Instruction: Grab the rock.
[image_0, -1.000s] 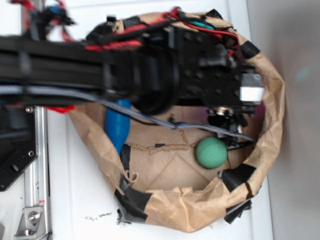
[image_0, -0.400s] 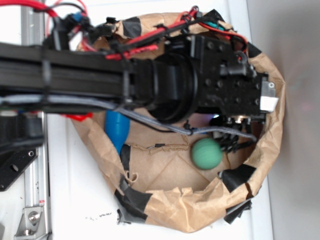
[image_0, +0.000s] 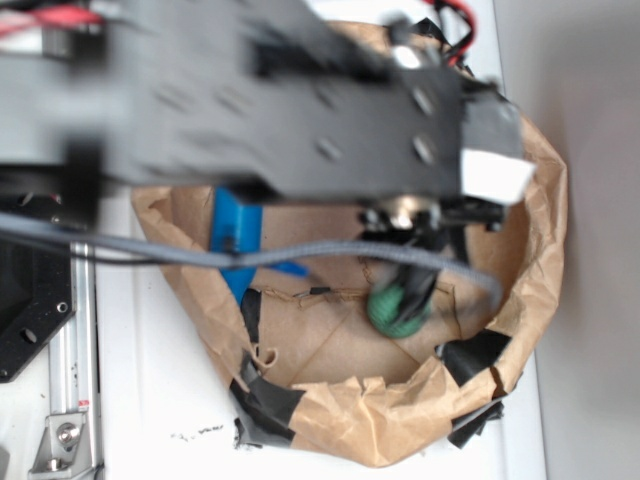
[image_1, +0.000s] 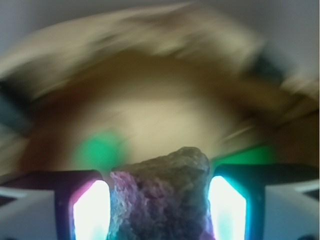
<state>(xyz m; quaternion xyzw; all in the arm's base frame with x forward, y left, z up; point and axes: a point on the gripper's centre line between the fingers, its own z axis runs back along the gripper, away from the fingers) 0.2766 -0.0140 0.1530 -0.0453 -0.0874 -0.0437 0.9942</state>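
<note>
Motion blur and cut-off edges

The black robot arm (image_0: 280, 100) is smeared, partly covering the green dimpled ball (image_0: 397, 310); the wrist view's bottom edge cuts the lumpy dark brown rock (image_1: 162, 200), its brown paper background blurred.

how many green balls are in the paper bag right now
1. The green ball lies on the floor of the paper bag, partly behind the arm's cable. The gripper holds the rock. The arm may hide others.

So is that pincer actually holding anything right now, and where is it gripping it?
Yes: the pincer holds the rock, pressed between its two fingers on the rock's left and right sides.
</note>
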